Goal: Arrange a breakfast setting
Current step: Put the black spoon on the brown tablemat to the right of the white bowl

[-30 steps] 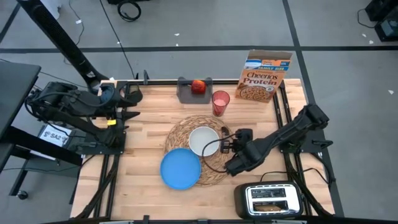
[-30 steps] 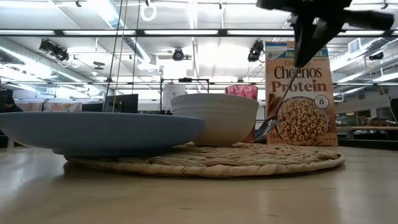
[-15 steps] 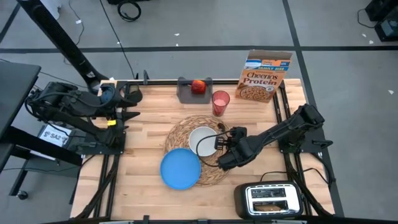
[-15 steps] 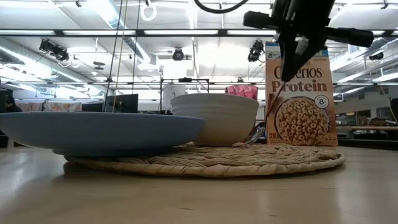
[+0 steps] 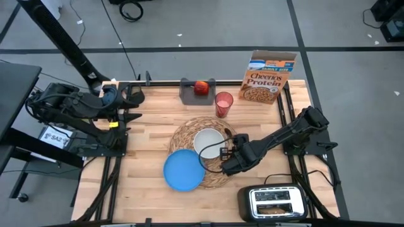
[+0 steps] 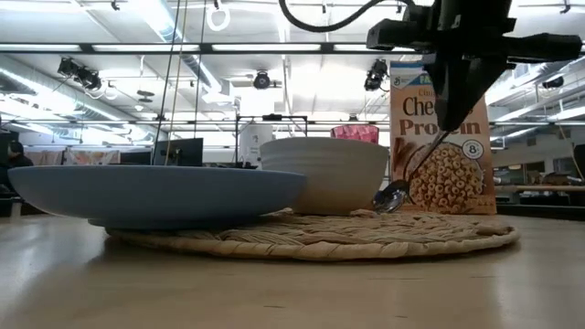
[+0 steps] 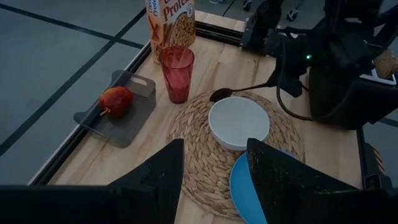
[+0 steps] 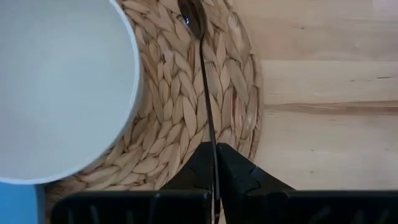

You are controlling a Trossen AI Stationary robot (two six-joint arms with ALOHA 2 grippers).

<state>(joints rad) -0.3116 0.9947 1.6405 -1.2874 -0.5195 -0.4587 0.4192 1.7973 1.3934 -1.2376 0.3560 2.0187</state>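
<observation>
A round straw placemat (image 5: 189,140) lies mid-table with a white bowl (image 5: 208,142) on it and a blue plate (image 5: 184,171) overlapping its near edge. My right gripper (image 5: 230,153) is just right of the bowl, shut on a metal spoon (image 8: 205,74). The red cup (image 5: 223,104) stands behind the mat. The red apple (image 5: 201,87) lies on the grey tray (image 5: 188,96). The Cheerios Protein box (image 5: 270,77) stands at the far right. Toast (image 5: 271,210) sits in the toaster (image 5: 274,203). My left gripper (image 7: 211,180) is open and empty at the far left. My right gripper pinches the spoon's thin handle (image 8: 213,142) between its two fingers. The fingers (image 6: 450,110) point down from above. The spoon slants down from them, its bowl end (image 6: 393,195) low over the placemat beside the white bowl; I cannot tell whether it touches.
The toaster stands at the near right corner, just in front of my right arm. Bare wood lies left of the placemat and between the mat and the right edge (image 8: 323,93). The cup and box stand close behind the spoon's bowl end.
My right gripper has gone slightly toward the table's near edge and come down with the spoon, whose bowl end now sits low beside the white bowl. The placemat, with bowl and plate on it, has slid slightly toward the table's right edge.
</observation>
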